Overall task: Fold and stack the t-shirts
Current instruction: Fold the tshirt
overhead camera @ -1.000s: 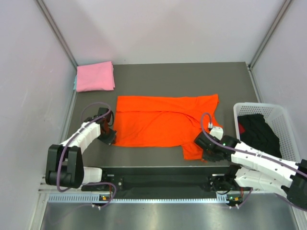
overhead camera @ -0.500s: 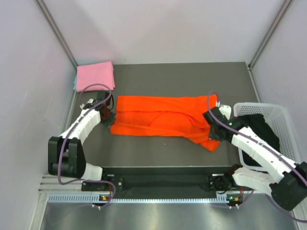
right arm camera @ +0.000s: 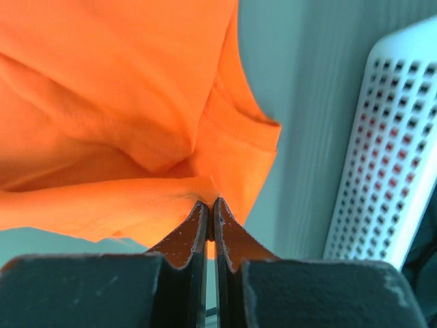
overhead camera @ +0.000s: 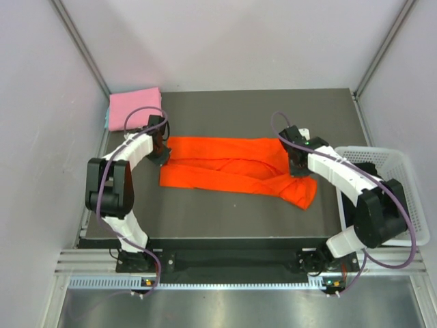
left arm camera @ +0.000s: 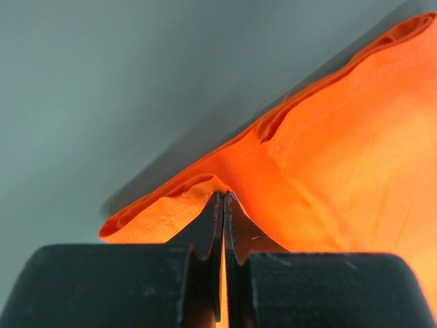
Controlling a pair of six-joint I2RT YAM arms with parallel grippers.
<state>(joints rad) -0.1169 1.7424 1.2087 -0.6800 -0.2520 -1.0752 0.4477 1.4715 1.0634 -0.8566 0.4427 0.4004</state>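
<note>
While left end effector (left arm camera: 223,198) and right end effector (right arm camera: 209,203) clamp orange t-shirt (overhead camera: 232,167), pink t-shirt (overhead camera: 135,108) far-left, white basket (overhead camera: 392,153) right.

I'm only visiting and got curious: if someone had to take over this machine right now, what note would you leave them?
Left gripper: shut on the orange t-shirt, at its near left corner.
Right gripper: shut on the same shirt's right end.
The orange shirt lies across the middle of the table as a long band, doubled over lengthwise, with its right end bunched.
Pink t-shirt: folded, in the far left corner.
Left to do: finish folding the orange one, then stack it with the pink.
</note>
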